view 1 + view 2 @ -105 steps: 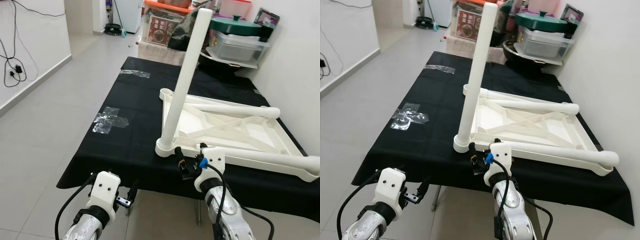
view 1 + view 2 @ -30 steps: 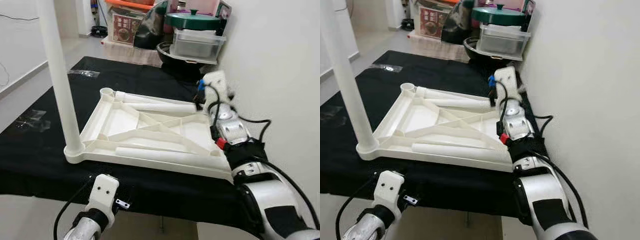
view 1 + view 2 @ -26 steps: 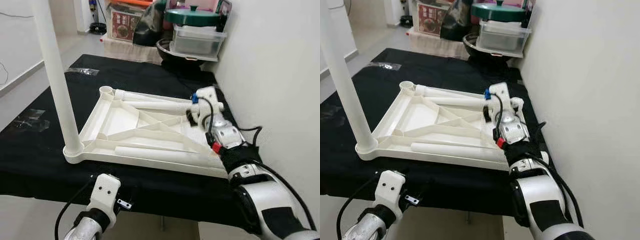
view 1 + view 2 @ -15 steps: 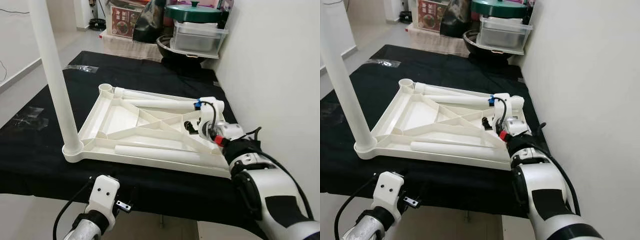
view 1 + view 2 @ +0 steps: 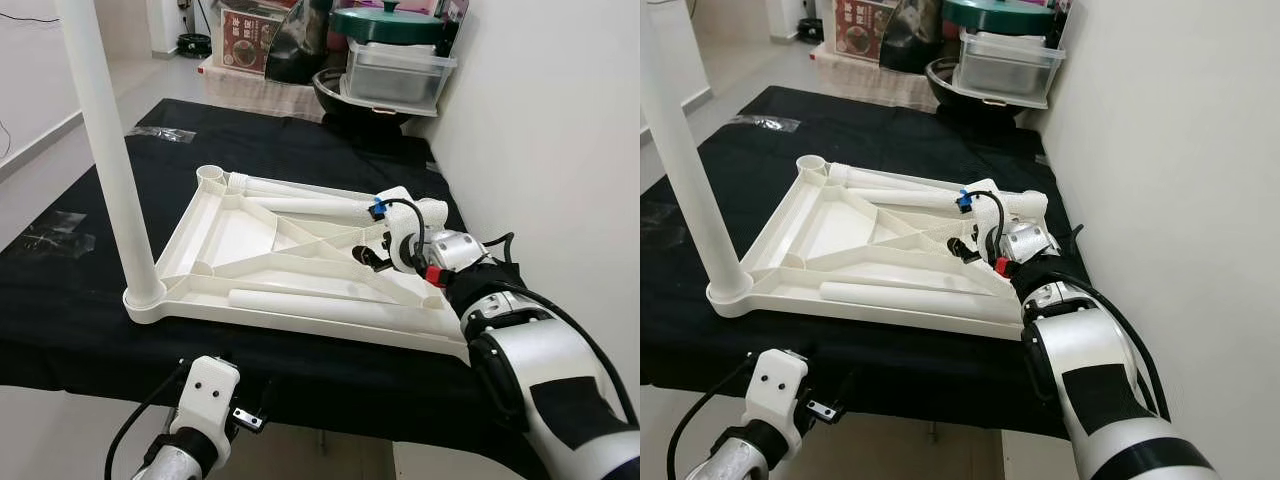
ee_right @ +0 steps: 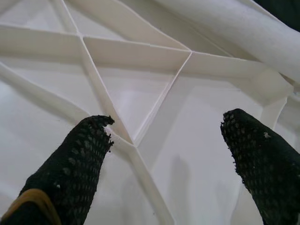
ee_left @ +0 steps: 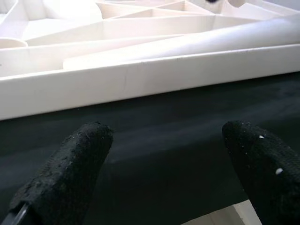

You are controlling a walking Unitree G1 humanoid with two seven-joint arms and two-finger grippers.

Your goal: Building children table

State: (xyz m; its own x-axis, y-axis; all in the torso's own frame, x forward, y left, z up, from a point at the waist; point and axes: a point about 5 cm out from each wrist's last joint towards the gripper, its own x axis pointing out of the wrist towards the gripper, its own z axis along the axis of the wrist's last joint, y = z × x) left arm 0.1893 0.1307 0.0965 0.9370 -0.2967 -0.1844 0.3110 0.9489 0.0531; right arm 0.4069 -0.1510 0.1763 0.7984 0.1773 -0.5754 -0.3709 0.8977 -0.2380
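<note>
Left gripper [image 7: 164, 164], nearest, low at the cloth's [image 5: 90, 320] front edge, fingers spread wide, holding nothing, just short of the tabletop's [image 5: 225, 235] near rim. Tabletop: white, upside down on the black cloth, ribs up. One leg [image 5: 105, 150] fitted upright at its near left corner; loose leg [image 5: 320, 310] lying along the near rim; another loose leg [image 5: 300, 207] lying along the far side. Right gripper [image 5: 372, 256] over the ribs on the tabletop's right side, fingers [image 6: 77, 159] wide apart, empty, just this side of the far leg. Step in hand, as judged: reaching for a loose leg. Next move calls for closing on one and standing it in an empty corner socket [image 5: 211, 176]. Beyond: bins [image 5: 397, 72] and a green lid [image 5: 387, 24] by the wall.
</note>
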